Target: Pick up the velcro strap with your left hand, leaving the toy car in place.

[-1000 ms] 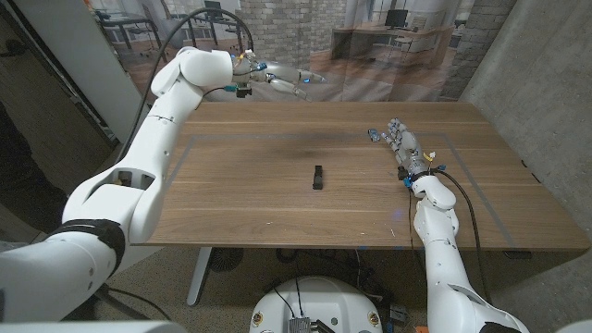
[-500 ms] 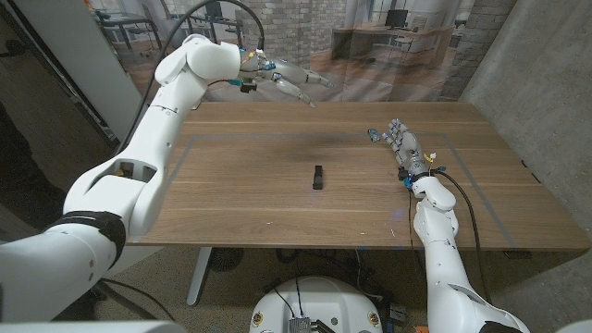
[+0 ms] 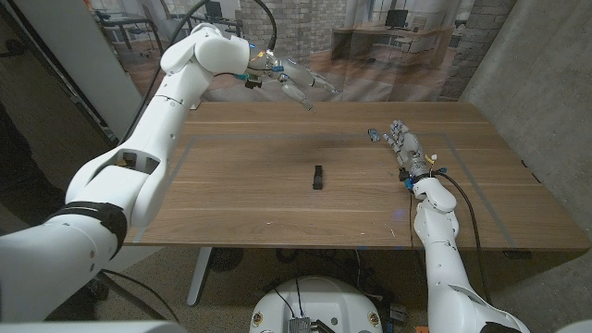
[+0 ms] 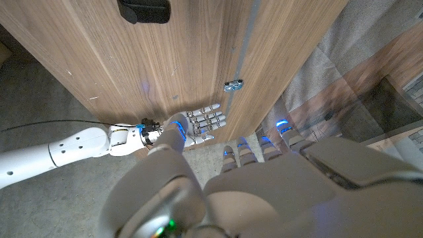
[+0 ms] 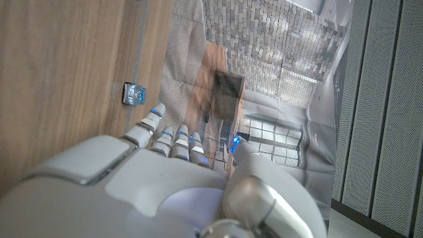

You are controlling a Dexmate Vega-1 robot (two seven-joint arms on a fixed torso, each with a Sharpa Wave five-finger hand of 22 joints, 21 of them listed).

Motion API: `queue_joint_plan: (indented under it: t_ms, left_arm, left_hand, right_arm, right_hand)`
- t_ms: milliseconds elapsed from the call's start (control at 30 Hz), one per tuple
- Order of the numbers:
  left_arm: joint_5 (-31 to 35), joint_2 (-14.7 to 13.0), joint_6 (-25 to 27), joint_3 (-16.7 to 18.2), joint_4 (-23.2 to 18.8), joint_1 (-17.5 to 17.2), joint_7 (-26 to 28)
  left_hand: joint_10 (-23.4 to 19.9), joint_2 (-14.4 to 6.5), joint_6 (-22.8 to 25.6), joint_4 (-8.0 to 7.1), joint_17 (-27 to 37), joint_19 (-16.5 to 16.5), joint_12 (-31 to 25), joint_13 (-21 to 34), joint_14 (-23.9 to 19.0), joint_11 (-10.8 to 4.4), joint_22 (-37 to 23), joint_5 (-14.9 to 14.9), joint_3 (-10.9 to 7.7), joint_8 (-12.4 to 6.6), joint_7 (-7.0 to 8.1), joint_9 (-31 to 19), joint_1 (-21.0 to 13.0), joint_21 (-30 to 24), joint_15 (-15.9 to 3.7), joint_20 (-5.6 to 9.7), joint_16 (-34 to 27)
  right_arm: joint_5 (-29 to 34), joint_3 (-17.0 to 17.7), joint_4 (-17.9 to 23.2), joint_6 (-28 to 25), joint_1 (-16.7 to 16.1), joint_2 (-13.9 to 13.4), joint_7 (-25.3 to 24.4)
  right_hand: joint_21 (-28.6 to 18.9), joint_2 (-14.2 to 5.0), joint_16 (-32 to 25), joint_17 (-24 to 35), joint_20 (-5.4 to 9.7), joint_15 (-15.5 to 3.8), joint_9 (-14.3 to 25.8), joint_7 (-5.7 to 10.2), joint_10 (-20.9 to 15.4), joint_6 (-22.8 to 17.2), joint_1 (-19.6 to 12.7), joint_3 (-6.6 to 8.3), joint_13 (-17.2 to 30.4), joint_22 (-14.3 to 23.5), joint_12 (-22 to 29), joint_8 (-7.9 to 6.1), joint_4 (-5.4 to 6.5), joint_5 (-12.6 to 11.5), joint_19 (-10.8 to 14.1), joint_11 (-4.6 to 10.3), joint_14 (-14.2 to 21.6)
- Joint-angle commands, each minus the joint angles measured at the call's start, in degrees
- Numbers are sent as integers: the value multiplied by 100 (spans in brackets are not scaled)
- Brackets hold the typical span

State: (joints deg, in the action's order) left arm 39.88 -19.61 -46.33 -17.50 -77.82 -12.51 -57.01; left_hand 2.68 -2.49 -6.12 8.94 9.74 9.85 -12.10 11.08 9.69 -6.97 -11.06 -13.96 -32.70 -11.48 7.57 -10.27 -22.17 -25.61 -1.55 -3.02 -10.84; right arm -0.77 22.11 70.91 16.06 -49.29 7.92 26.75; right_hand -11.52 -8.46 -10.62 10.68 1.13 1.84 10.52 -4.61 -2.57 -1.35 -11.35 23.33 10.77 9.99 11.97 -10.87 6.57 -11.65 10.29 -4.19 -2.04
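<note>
I am judging the task as barely begun; the velcro strap [image 3: 317,177], a small dark strip, is lying flat on the wooden table [image 3: 231,194] near its middle, touched by nothing; in the left wrist view it is showing as a dark block [image 4: 143,10] on the wood. My left hand [image 3: 294,81] is hovering high over the far edge of the table, well apart from the strap, fingers stretched out and apart, holding nothing. My right hand [image 3: 404,146] is waiting above the table at the right side, fingers straight and spread, gripping nothing; whether it is turned on its edge I cannot say for sure. The toy car [image 3: 372,135], a small bluish-grey thing, is sitting just beside my right fingertips, well apart from the strap; I am seeing it near the table edge in the left wrist view [image 4: 232,84] and in the right wrist view [image 5: 135,94]. Everything is left to do, as I am reading it: bringing my left hand down over the strap, closing on it and lifting; the car is needing no touch.
</note>
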Motion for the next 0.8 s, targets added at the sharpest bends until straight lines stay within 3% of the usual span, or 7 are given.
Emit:
queue_joint_plan:
  t_ms: [33, 133, 233, 367, 500, 800]
  left_arm:
    - [235, 43, -466, -176, 17, 175, -119]
    - [239, 58, -623, -245, 59, 250, -156]
    - [254, 77, -723, -287, 64, 282, -184]
    - [274, 103, -810, -336, 57, 317, -251]
    - [307, 146, -842, -399, -30, 333, -355]
    - [514, 213, -969, -544, -161, 393, -458]
  left_hand:
    - [-74, 47, 66, 77, 21, -45, -36, 27, 78, 7, -7, -60, -3, -40, 11, -15, -159, -1, -134, -79, -26]
    - [-192, 168, 187, 126, 21, -158, -82, 26, -41, 29, 8, -105, 47, -79, 44, -16, -321, -12, -109, -99, -46]
    - [-422, 417, 516, 157, 18, -365, -154, 23, -236, 45, 28, -172, 149, -180, 55, -20, -630, -27, -55, -153, -61]
    - [-488, 539, 663, 159, 19, -423, -164, 22, -304, 44, 34, -215, 198, -219, 40, -26, -832, -12, -28, -182, -53]
    - [-612, 703, 883, 159, 26, -494, -185, 25, -451, -6, 36, -261, 265, -286, 26, -37, -1141, 14, 59, -214, -66]
    - [-840, 934, 1147, 146, 43, -486, -198, 39, -528, -220, 29, -306, 380, -379, 248, -53, -1683, 105, 76, -239, -45]
  right_arm:
    - [-21, 18, -32, 43, -18, 17, -34]
    - [-26, 19, -40, 51, -21, 19, -40]
    - [-35, 22, -48, 56, -24, 23, -44]
    - [-41, 27, -53, 73, -30, 27, -56]
    - [-55, 31, -74, 106, -27, 28, -61]
    - [-80, 44, -83, 156, -41, 30, -92]
  right_hand:
    - [-17, 41, -54, 14, -24, 27, 12, -33, -57, -9, -1, -21, 30, 16, -18, -30, -20, 16, 41, -26, -14]
    - [-17, 53, -55, 14, -25, 28, 12, -33, -61, -9, 8, -28, 30, 16, -18, -29, -18, 17, 44, -33, -10]
    - [-17, 63, -55, 15, -31, 30, 12, -41, -64, -13, 16, -33, 30, 16, -19, -29, -17, 17, 44, -38, -9]
    - [-18, 77, -55, 14, -31, 35, 12, -49, -72, -20, 26, -40, 31, 16, -18, -31, -17, 16, 47, -45, -5]
    - [-20, 87, -56, 15, -32, 37, 12, -56, -87, -32, 41, -47, 31, 16, -15, -34, -13, 15, 52, -50, 0]
    - [-24, 109, -64, 20, -38, 46, 12, -50, -119, -68, 85, -70, 32, 16, -10, -43, 4, 11, 69, -46, 22]
